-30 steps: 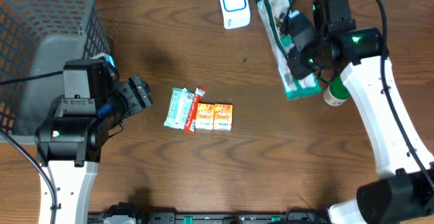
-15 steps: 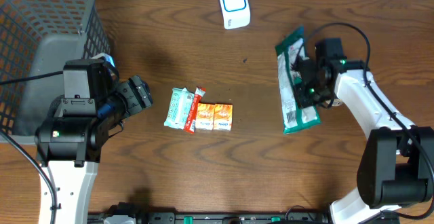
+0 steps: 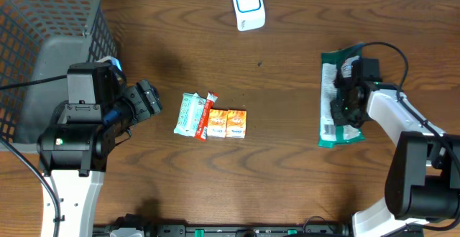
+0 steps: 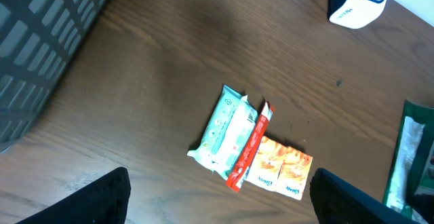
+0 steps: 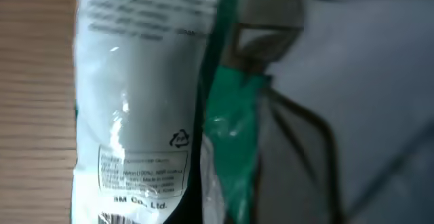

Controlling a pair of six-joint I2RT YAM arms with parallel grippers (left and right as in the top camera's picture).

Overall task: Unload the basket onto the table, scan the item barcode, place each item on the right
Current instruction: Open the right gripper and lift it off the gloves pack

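The item is a long green and white packet (image 3: 330,104) at the right side of the table. Its printed white label (image 5: 135,81) fills the right wrist view, with a strip of barcode at the bottom edge. My right gripper (image 3: 350,97) is shut on the packet's middle. The white and blue scanner (image 3: 247,5) stands at the back centre, well away from the packet. My left gripper (image 3: 149,102) hangs open at the left above bare wood. Its dark fingertips (image 4: 102,200) are spread wide with nothing between them.
A teal packet (image 3: 190,114), a red stick (image 3: 206,116) and two orange sachets (image 3: 227,123) lie together at the table's middle. A grey mesh basket (image 3: 43,43) fills the far left corner. The scanner (image 4: 356,3) also shows in the left wrist view.
My right arm has carried the green packet from beside the scanner forward and rightward, down to the right side of the table. The left arm has not moved.
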